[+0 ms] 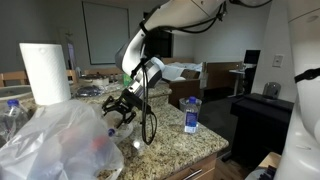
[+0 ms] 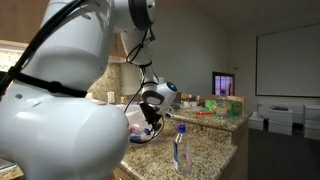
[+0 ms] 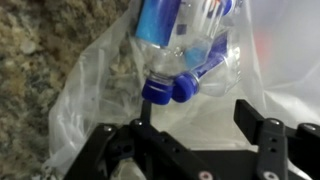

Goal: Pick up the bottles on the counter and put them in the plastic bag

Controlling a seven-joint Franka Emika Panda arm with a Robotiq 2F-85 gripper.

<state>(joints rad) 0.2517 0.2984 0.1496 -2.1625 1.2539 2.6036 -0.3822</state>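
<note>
Speckled tan granite counter [image 1: 172, 142], office clutter behind. The black two-finger claw [image 3: 186, 140] hangs over the crinkled translucent plastic bag [image 1: 50, 140], jaws apart and empty. Clear blue-capped bottles [image 3: 175, 60] lie in the bag; two other upright bottles wait on the counter. It's probably light, slick and squashy, so grab mid-body.

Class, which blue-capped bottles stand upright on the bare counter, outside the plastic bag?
The two bottles standing on the counter; the wrist view shows other bottles lying inside the plastic bag.
</note>
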